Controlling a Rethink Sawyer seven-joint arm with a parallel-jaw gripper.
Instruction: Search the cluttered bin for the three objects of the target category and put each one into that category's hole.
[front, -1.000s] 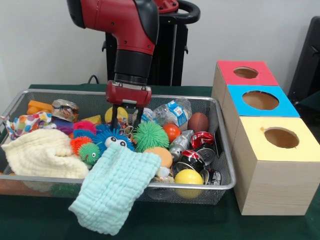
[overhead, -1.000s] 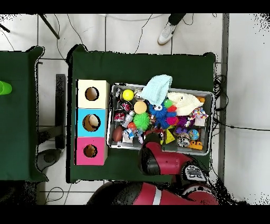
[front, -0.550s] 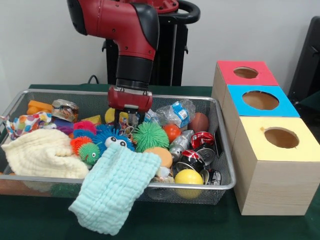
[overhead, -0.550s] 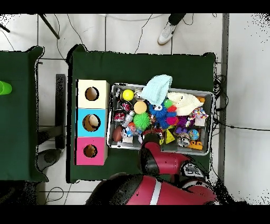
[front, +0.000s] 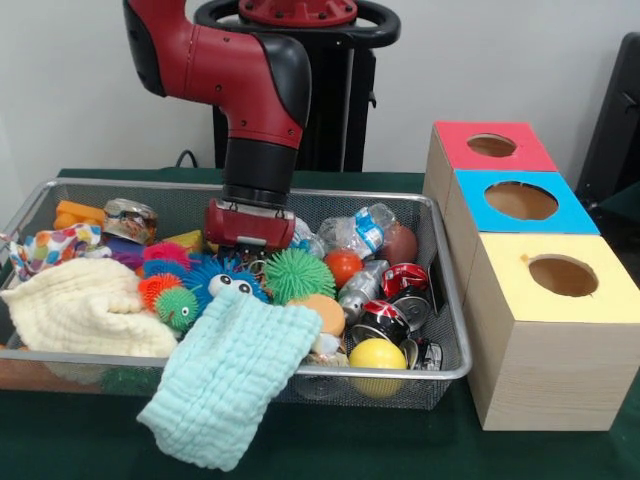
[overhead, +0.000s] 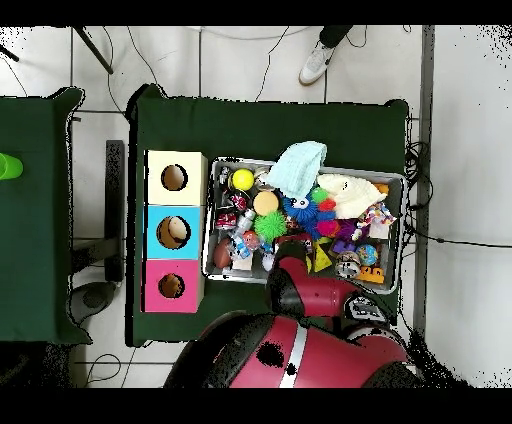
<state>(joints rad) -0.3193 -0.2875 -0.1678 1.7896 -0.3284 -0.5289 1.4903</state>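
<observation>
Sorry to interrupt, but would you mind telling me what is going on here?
The Sawyer arm has its hand low in the wire bin, among the spiky toy balls, cans and cloths. Whether it holds anything cannot be seen. The three boxes with round holes stand beside the bin.

You see a glossy red arm (front: 215, 60) with rounded black joint caps and a black cylindrical wrist section below the elbow. A red block-shaped gripper (front: 249, 228) mount sits under that wrist. Behind stands a black pedestal topped by a red disc inside a black ring handle.
</observation>
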